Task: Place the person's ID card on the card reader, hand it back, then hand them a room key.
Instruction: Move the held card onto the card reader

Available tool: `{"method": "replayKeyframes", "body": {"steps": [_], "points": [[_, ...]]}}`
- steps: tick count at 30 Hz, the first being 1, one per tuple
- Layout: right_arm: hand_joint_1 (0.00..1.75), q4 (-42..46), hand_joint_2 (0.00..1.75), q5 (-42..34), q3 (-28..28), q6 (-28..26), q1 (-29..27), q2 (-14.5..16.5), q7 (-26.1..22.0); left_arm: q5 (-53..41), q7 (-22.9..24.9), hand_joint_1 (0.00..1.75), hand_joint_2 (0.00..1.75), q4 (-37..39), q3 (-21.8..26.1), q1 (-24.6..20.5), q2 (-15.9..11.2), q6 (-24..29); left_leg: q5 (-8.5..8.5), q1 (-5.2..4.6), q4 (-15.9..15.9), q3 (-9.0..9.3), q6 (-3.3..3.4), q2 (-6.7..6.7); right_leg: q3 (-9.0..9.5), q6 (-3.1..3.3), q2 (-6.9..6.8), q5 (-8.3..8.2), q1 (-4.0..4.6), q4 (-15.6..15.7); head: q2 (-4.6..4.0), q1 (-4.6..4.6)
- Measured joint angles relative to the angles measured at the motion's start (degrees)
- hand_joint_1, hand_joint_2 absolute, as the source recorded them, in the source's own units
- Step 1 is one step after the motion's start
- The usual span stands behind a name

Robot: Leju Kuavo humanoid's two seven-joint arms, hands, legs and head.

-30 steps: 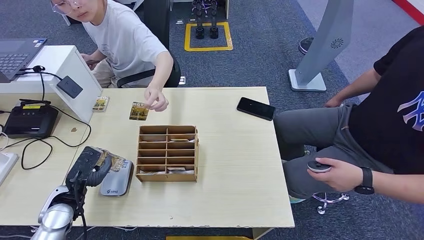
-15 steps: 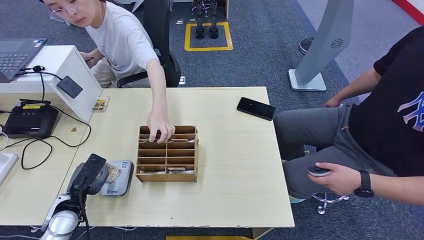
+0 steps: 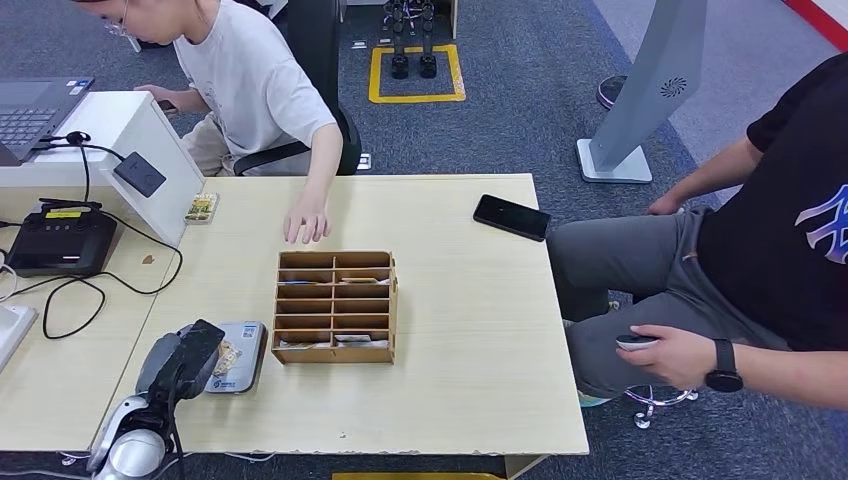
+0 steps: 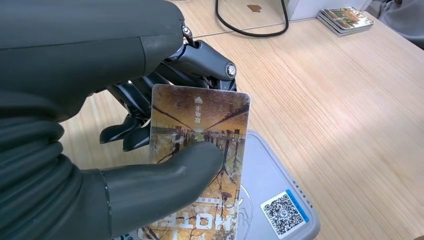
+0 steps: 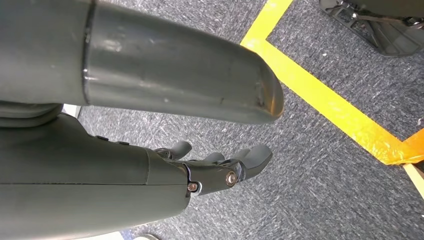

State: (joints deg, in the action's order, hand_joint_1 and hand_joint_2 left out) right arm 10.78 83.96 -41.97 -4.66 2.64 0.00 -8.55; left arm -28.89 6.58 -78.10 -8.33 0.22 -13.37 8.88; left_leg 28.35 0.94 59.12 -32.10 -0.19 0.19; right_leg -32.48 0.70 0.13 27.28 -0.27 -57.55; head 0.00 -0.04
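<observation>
over the near left part of the wooden table, the left hand pinches a printed card between its thick thumb and dark fingers, holding it just above the grey card reader. the card's picture side faces the wrist camera, and the reader's qr sticker shows just beside its edge. a wooden compartment rack stands just right of the reader. beyond it a person's hand rests flat on the table. a small stack of cards lies near the white stand, and a black phone lies at the far right. the right hand hangs over grey carpet, fingers apart, grasping nothing.
</observation>
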Motion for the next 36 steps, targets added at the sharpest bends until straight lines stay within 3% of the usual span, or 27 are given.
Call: {"method": "replayKeyframes", "body": {"steps": [16,22,26,30,36], "points": [[0.00,0.6,0.00,-0.6,0.7,-0.1,0.1,0.3,-0.6,-7.1,0.6,1.75,1.75,0.7,-0.5,0.0,1.3,2.0,0.00,0.00,0.0,0.05,0.00,0.00,0.05,0.00,-0.02,0.00,0.00,0.0,0.00,-0.01],[0.00,0.7,0.00,-0.7,1.4,-0.3,0.1,0.3,-0.8,11.6,-9.1,1.75,1.75,-1.7,0.2,-0.5,2.5,-0.4,-0.08,0.01,0.0,0.03,0.04,-0.01,0.02,-0.01,-0.03,-0.03,0.02,0.0,0.00,0.01],[0.00,0.8,0.00,-0.7,2.2,-0.5,0.3,0.3,-0.8,17.8,-11.8,1.75,1.75,-4.8,1.8,-5.4,2.4,2.8,-0.21,0.04,0.0,-0.09,0.01,-0.16,-0.05,-0.02,-0.18,-0.11,0.04,0.0,0.00,-0.03],[0.00,0.8,0.00,-0.6,3.0,0.0,0.9,0.3,-0.7,14.1,-12.3,1.75,1.75,-5.8,2.5,-12.8,0.4,6.6,-0.29,0.07,0.0,-0.12,-0.02,-0.19,-0.05,0.05,-0.21,-0.21,0.06,0.0,0.00,-0.02],[0.00,0.9,0.00,-0.4,4.6,1.0,1.3,0.4,-0.9,-0.4,-13.0,1.75,1.75,-5.7,2.7,-17.7,-2.4,12.7,-0.30,0.08,0.0,-0.12,-0.04,-0.15,-0.11,0.08,-0.16,-0.23,0.07,0.0,0.00,-0.02]]}}
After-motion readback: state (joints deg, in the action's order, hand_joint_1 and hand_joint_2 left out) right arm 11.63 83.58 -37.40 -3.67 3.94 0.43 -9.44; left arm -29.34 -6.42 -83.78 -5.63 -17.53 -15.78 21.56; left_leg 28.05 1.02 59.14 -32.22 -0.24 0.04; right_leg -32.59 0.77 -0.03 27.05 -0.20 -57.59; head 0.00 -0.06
